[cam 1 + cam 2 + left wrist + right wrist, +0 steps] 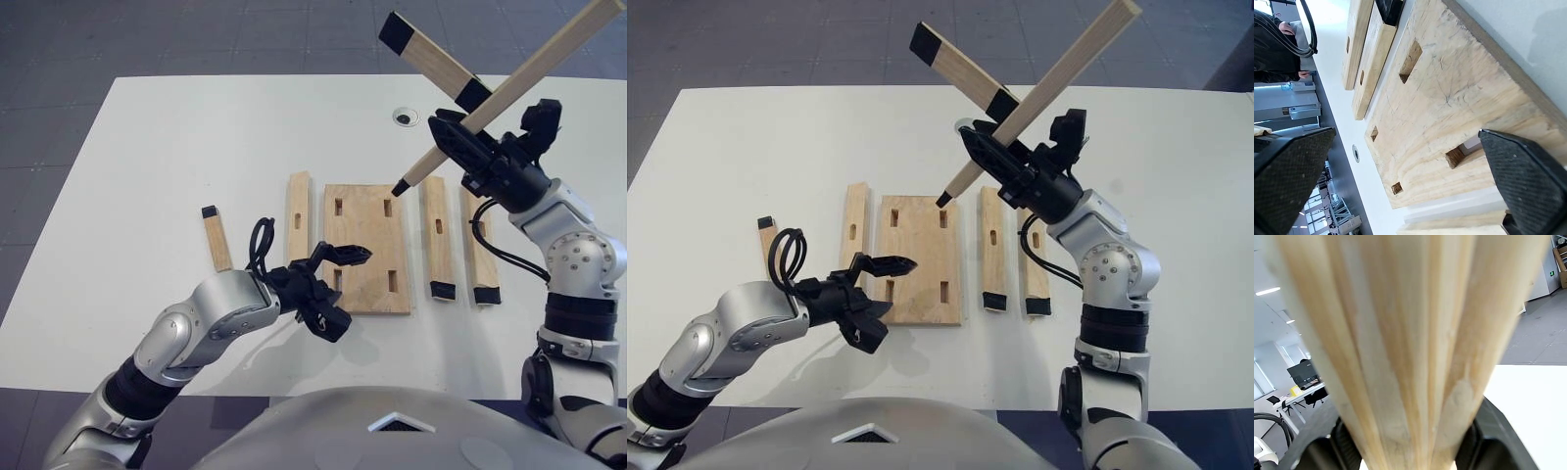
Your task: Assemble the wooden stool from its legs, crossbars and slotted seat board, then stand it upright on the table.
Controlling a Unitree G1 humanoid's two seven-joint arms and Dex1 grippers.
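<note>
One flat, pale wooden seat board (364,245) lies in the middle of the white bench (147,147). It has four rectangular slots, two by its far edge and two by its near edge.

Four loose wooden bars lie on the bench beside it, all roughly parallel to its long sides:
- A short wooden bar with a black cap (216,240) on its far end lies well off to the left.
- A plain slotted wooden bar (298,217) lies just beside the board's left edge.
- An inner black-capped slotted bar (437,240) and an outer black-capped slotted bar (480,250) lie to the right, near each other, caps toward the robot.

Two more pieces are up in the air above the bench's far right part. One is a long pale wooden stick with a black tip (529,73), slanting with the tip down. The other is a shorter wooden bar with black ends (431,59), which crosses it and touches it at the crossing. Whether the two are joined cannot be told.

The right hand (460,137) is clamped on the long stick just below the crossing. The stick's tip hangs above the seat board's far right corner.

The left hand (338,289) is at the board's near left corner with its fingers (1523,176) spread wide and nothing between them. One finger is over the board's left edge and the other is off its near edge.
</note>
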